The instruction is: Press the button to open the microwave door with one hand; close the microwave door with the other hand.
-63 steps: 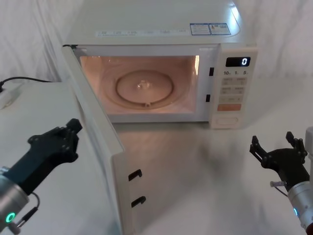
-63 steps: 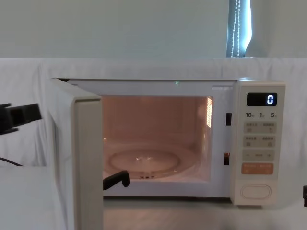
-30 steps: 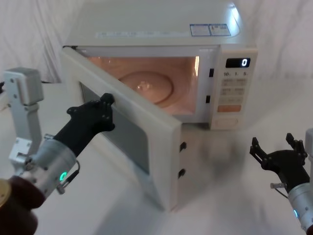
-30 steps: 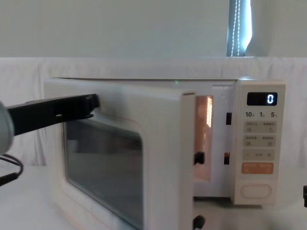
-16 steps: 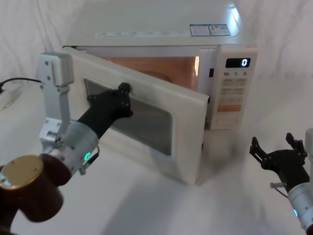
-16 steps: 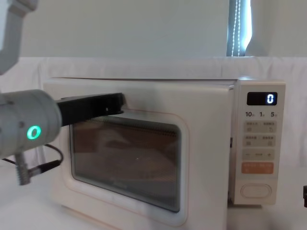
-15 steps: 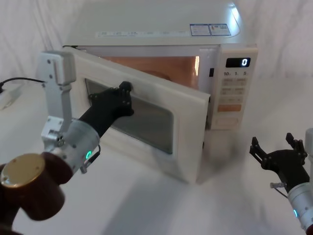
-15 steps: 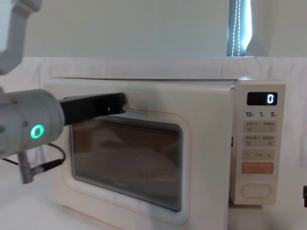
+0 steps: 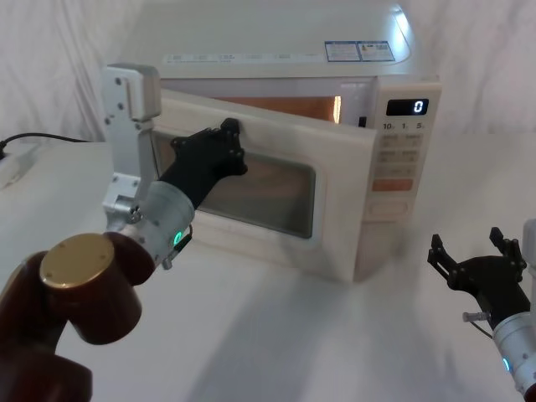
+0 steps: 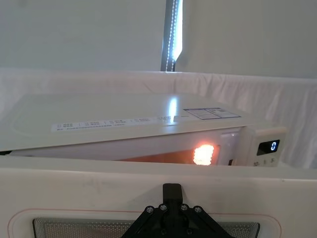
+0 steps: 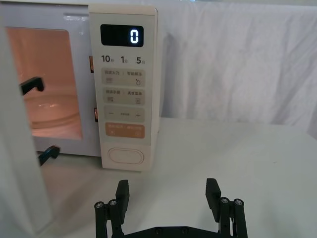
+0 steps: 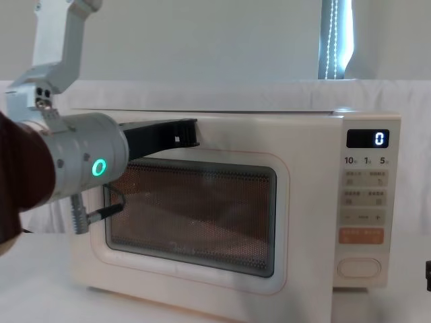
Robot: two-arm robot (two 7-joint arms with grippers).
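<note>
the microwave door [image 9: 276, 197] has swung from wide open to nearly shut, the left hand [image 9: 219, 151] pushing on its upper edge, its grip impossible to tell. a gap remains at the latch side, so closing is almost done; the right hand [image 9: 479, 266] waits released above the table [image 9: 293, 335].

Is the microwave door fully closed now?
No, ajar: the microwave door stands angled off the front, showing the lit inside; the left gripper touches it.

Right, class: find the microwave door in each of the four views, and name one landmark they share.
Head view: the microwave door, centre, ajar, the left gripper against its upper edge.
Chest view: centre-left, nearly closed.
Left wrist view: the cream panel the left gripper touches.
Right wrist view: the cream slab beside the lit cavity.
Shared landmark: the display reading 0.
</note>
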